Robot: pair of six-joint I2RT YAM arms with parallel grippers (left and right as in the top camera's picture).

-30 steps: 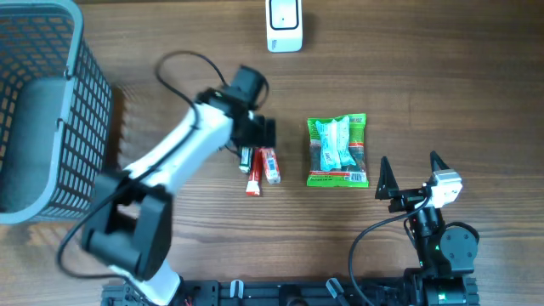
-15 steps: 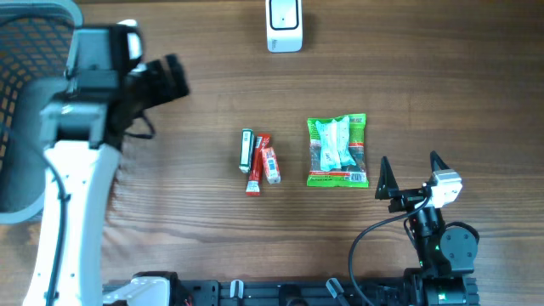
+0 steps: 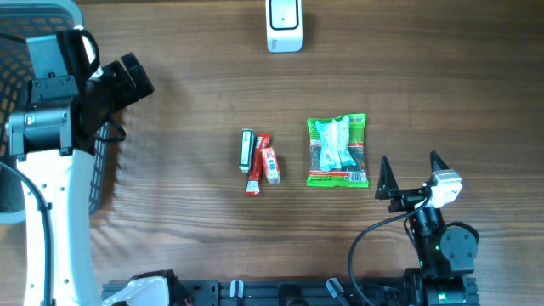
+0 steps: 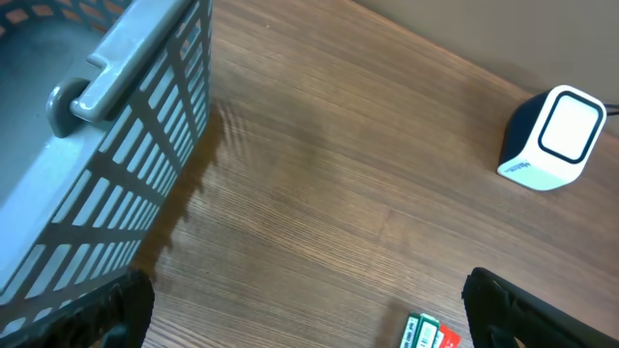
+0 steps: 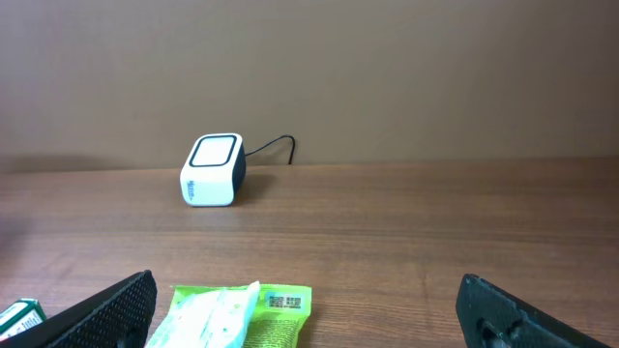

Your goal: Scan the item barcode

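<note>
Green snack packet (image 3: pixel 337 150) lies flat on the wooden desk (image 3: pixel 425 76), just beside some small red and green packs (image 3: pixel 258 158) and well apart from the white scanner (image 3: pixel 284 24). The right hand (image 3: pixel 410 167) sits near the packet, spread wide and empty. The left hand (image 3: pixel 134 81) (up beside the grey basket (image 4: pixel 145 48)) is likewise wide open, holding nothing.
</note>
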